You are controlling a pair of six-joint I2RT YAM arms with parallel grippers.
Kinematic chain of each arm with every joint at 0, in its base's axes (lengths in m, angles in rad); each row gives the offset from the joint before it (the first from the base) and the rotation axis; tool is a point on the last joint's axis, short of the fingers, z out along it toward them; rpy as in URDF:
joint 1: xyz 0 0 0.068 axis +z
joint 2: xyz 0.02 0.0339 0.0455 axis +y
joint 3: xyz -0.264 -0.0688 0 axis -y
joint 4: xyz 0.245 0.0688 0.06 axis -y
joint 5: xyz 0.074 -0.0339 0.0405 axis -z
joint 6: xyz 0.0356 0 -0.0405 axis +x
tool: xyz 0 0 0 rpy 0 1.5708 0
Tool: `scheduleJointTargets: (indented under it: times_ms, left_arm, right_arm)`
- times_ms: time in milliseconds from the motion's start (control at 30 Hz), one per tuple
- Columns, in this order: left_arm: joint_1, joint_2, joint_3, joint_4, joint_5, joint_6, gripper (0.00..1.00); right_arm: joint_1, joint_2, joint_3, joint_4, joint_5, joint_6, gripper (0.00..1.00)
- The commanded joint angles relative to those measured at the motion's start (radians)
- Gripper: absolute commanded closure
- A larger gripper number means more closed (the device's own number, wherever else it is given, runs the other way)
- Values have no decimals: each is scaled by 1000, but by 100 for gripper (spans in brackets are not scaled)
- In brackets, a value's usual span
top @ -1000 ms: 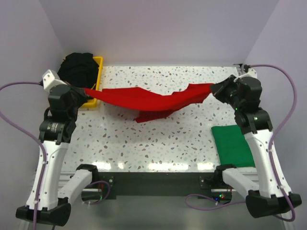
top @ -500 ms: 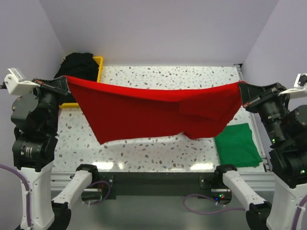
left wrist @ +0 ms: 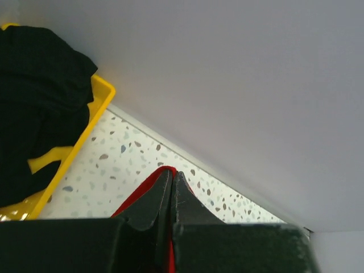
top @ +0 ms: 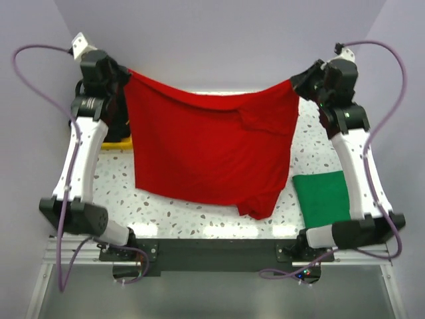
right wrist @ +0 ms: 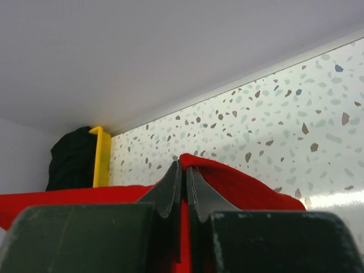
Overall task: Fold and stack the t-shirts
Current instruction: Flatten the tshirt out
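Tabletop: white, dark-speckled terrazzo pattern, glossy, bright glare patches along near edge. Back wall, left wall, right wall: plain pale lavender-grey, bare, closing in table on three sides. Black rail along table front. Grey surface below it, unclear if floor. Light soft, even.

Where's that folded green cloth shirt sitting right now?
Seen from above, the folded green cloth t-shirt lies on the speckled table near its right front edge, beside the hanging red cloth t-shirt.
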Motion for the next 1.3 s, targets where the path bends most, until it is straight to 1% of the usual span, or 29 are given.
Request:
scheduleJointTargets:
  times_ms: [0,33,67,133,200,233,300,333,400,433,467,500,567,600,633,667,700,733,767,800,833,867,900,933,1000,1133,1267]
  left_arm:
    - [41,159,212,150,71,24,100]
    - [50,267,350,143,94,21,100]
    - [69,317,416,126,138,18,100]
    - [102,421,571,114,178,6,100]
    - [121,446,610,129,226,-5,100]
    - [144,434,591,146,241,-20,100]
    - [165,405,543,208,288,-46,100]
    - [182,368,484,227,296,-52,100]
    - [188,330,416,270,301,-51,100]
    - [192,301,353,278,299,-48,100]
    - [195,288,324,279,298,-49,100]
    - [196,277,293,281,305,-49,100]
    - [198,242,175,297,331,-46,100]
    - [198,224,121,313,341,-48,100]
    - [198,187,-5,354,351,-51,100]
    - [198,167,-73,373,367,-54,100]
    - [198,150,-139,386,370,-62,100]
    - [198,123,-270,397,373,-69,100]
    - [198,112,-337,428,391,-75,100]
    - [198,95,-455,442,401,-83,100]
    - [198,90,-510,448,405,-91,100]
    - [198,82,-617,490,411,-104,100]
    - [198,82,-618,491,411,-111,100]
    - [198,85,-707,508,411,-118,100]
    - [198,105,-794,511,408,-147,100]
    - [198,148,-864,503,413,-172,100]
    - [198,135,-908,476,379,-183,100]
  right_arm:
    - [-24,121,140,214,1,9,100]
    - [-32,153,200,229,-13,12,100]
    - [-50,211,234,242,-18,27,100]
    - [-69,256,323,255,-31,43,100]
    - [-89,287,368,281,-56,61,100]
    - [-92,290,401,285,-64,60,100]
    - [-98,285,418,294,-62,54,100]
    - [-98,279,412,295,-58,49,100]
    - [-100,259,377,298,-53,44,100]
    - [-100,232,310,303,-56,46,100]
    - [-101,215,268,309,-64,55,100]
    - [-103,201,174,324,-67,60,100]
    - [-107,146,71,340,-73,77,100]
    - [-109,126,-36,355,-76,81,100]
    - [-109,92,-90,358,-74,89,100]
    - [-112,74,-143,369,-76,98,100]
    - [-113,60,-240,372,-79,103,100]
    - [-113,48,-287,374,-79,106,100]
    - [-115,28,-330,375,-79,113,100]
    - [-113,20,-408,377,-91,117,100]
    - [-115,18,-443,378,-96,118,100]
    - [-113,21,-504,374,-105,120,100]
    - [-115,32,-505,368,-105,118,100]
    - [-113,41,-554,361,-107,115,100]
    - [-113,91,-612,349,-114,101,100]
    - [-115,208,-666,317,-145,75,100]
    - [-116,279,-721,325,-168,60,100]
